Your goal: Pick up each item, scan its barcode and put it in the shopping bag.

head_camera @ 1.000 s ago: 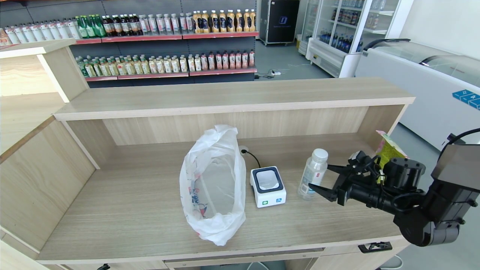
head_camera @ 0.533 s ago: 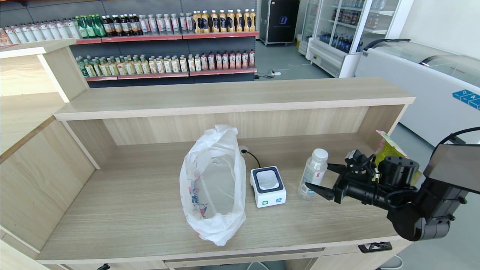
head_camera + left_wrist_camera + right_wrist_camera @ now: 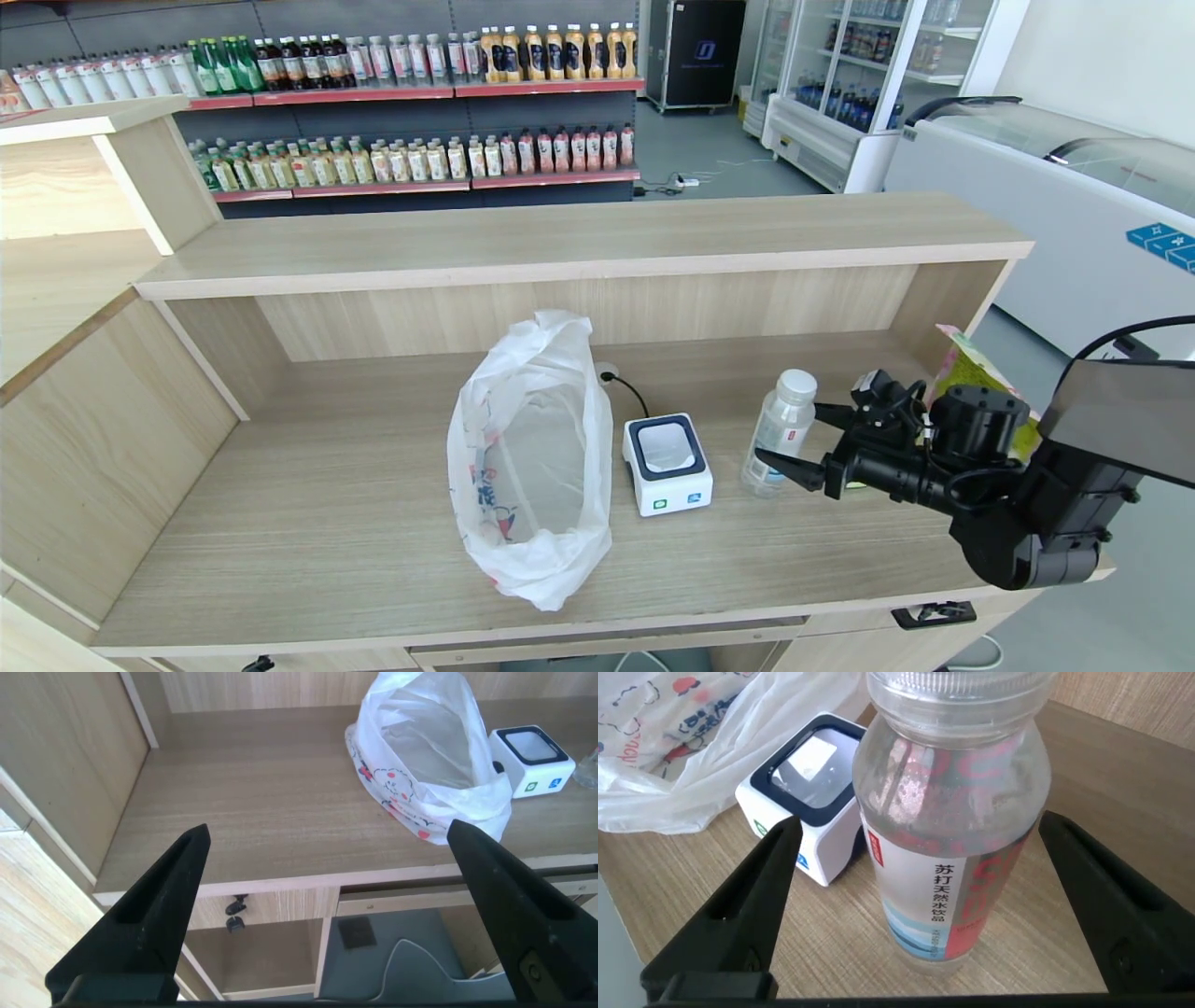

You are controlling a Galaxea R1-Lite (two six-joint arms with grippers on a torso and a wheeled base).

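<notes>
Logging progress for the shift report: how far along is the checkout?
Done: nothing visible; the bag looks empty. In hand: the open right gripper flanks the upright bottle, not yet gripping. Left: lift, scan at the scanner, bag it, then the green packet at the far right.

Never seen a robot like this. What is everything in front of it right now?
shopping bag: one, white with red and blue print, middle of the counter.
scanner: one, white with dark top, just right of the bag.
bottle: one, clear with white cap, upright, right of the scanner.
snack packet: one, green-yellow, far right corner, behind the right arm.
counter: one, light wood.
drink shelves: two rows, mixed colours, room behind.
right gripper: black, open, a finger either side of the bottle.
left gripper: black, open, by the counter's front edge.
</notes>
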